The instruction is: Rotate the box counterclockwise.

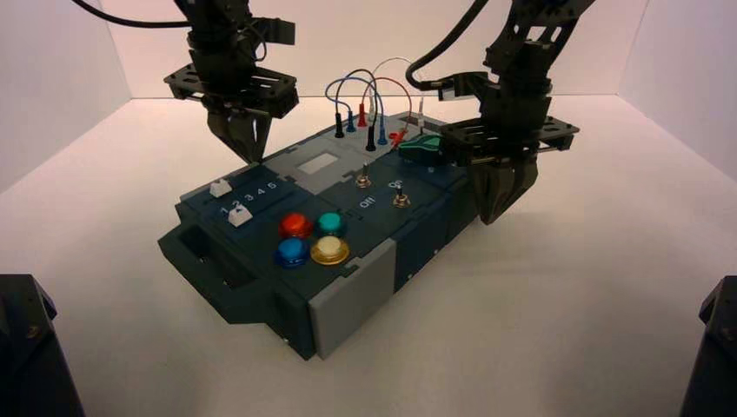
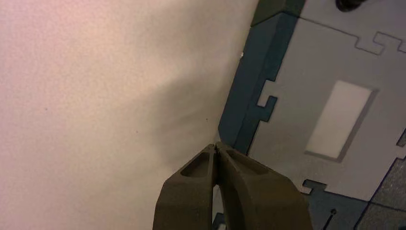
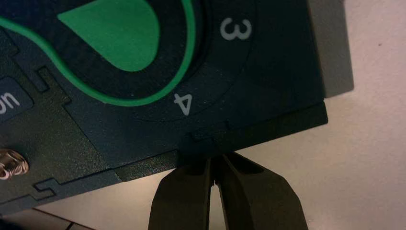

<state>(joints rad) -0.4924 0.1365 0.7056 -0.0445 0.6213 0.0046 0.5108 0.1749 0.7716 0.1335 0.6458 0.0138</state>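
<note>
The box [image 1: 352, 304] lies at a slant on the white table, its buttons' end nearer me and its wires' end farther away. My left gripper [image 1: 250, 156] is shut, with its tips at the box's far long side beside the grey panel with a white rectangle [image 2: 340, 120]. In the left wrist view the left gripper [image 2: 216, 146] meets the box's teal side wall [image 2: 239, 110]. My right gripper [image 1: 497, 208] is shut too, against the near long side by the green knob [image 1: 423, 148]. In the right wrist view the right gripper [image 3: 215, 162] presses the box's edge [image 3: 268, 122] below the green knob [image 3: 119, 33], under the mark 4.
On the box sit red [image 1: 295, 225], teal [image 1: 330, 223], blue [image 1: 292, 252] and yellow [image 1: 329, 251] buttons, two white sliders [image 1: 238, 215], two toggle switches [image 1: 364, 180] and looped wires [image 1: 374, 87]. White walls enclose the table. Dark stands [image 1: 26, 347] fill the lower corners.
</note>
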